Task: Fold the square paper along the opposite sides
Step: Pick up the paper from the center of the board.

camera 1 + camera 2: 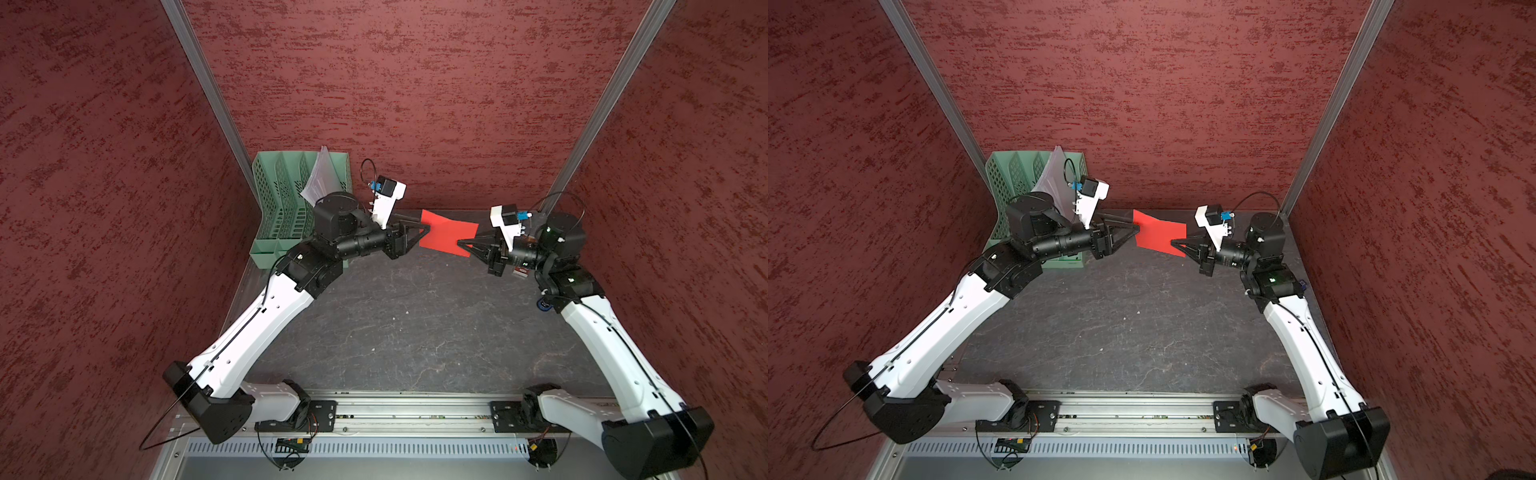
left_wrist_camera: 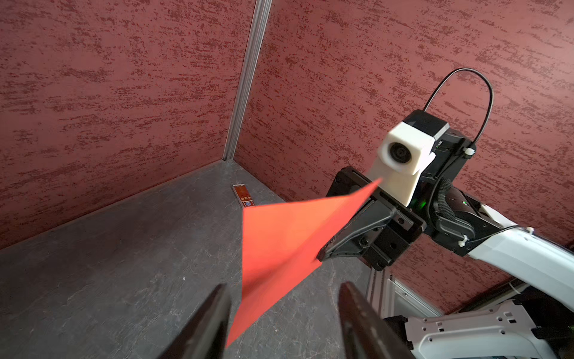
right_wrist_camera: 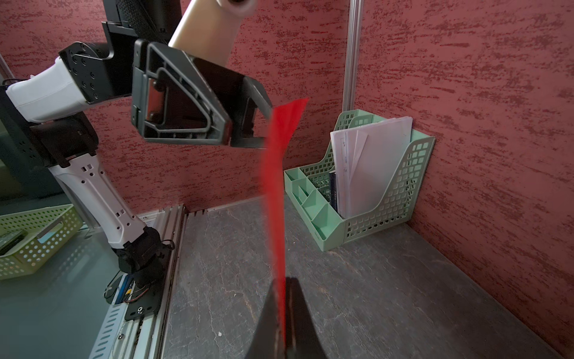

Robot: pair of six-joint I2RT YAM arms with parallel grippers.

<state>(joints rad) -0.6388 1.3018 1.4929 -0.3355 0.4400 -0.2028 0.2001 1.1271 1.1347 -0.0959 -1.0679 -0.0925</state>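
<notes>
**Task item.** The square paper (image 1: 446,235) (image 1: 1158,235) is bright red. It is held in the air above the middle of the worktop (image 1: 395,324), well away from the far wall and between the two arms. No part of it rests on the worktop. The sheet is not flat: in both top views its outline shows a bend near the middle. In the right wrist view the square paper (image 3: 275,186) appears almost edge-on.

**Right end effector.** The right end effector (image 1: 459,242) (image 3: 284,310) is fully closed. It clamps the right near corner of the sheet between its fingers.

**Left end effector.** The left end effector (image 1: 422,226) (image 2: 283,286) has its jaws about half open. The left edge of the square paper (image 2: 279,236) passes through the gap between them. Whether the sheet touches either finger cannot be determined.

**Other items.**
- A green file organizer (image 1: 282,199) (image 3: 388,211) stands in the far left corner and holds white paper sheets (image 3: 372,161).
- A small red-brown card (image 2: 243,195) lies flat on the worktop near the far right corner.
</notes>
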